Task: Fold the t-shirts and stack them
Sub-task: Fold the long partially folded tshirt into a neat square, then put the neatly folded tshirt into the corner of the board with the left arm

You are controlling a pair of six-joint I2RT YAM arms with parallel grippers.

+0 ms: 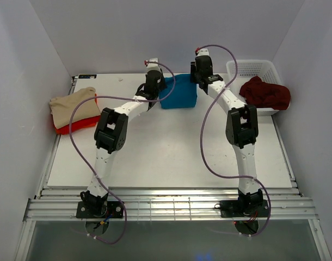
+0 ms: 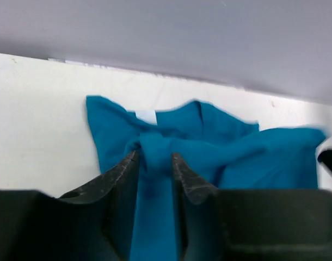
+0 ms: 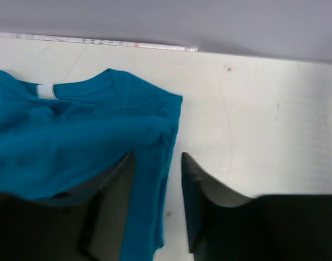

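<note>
A teal t-shirt (image 1: 179, 93) lies bunched at the far middle of the table. My left gripper (image 1: 159, 93) is at its left edge. In the left wrist view the gripper (image 2: 155, 157) has its jaws slightly apart, with a ridge of the teal t-shirt (image 2: 237, 152) running between them. My right gripper (image 1: 197, 81) is at the shirt's far right corner, open. In the right wrist view that gripper (image 3: 158, 157) straddles the hem of the teal t-shirt (image 3: 73, 130), and bare table shows beside the right finger. A beige t-shirt (image 1: 73, 106) lies folded on a red t-shirt (image 1: 79, 125) at the left.
A white lattice basket (image 1: 253, 68) stands at the far right with a dark maroon t-shirt (image 1: 265, 93) heaped over its near rim. The back wall rises just behind the teal shirt. Cables loop from both arms above the white table (image 1: 166, 157).
</note>
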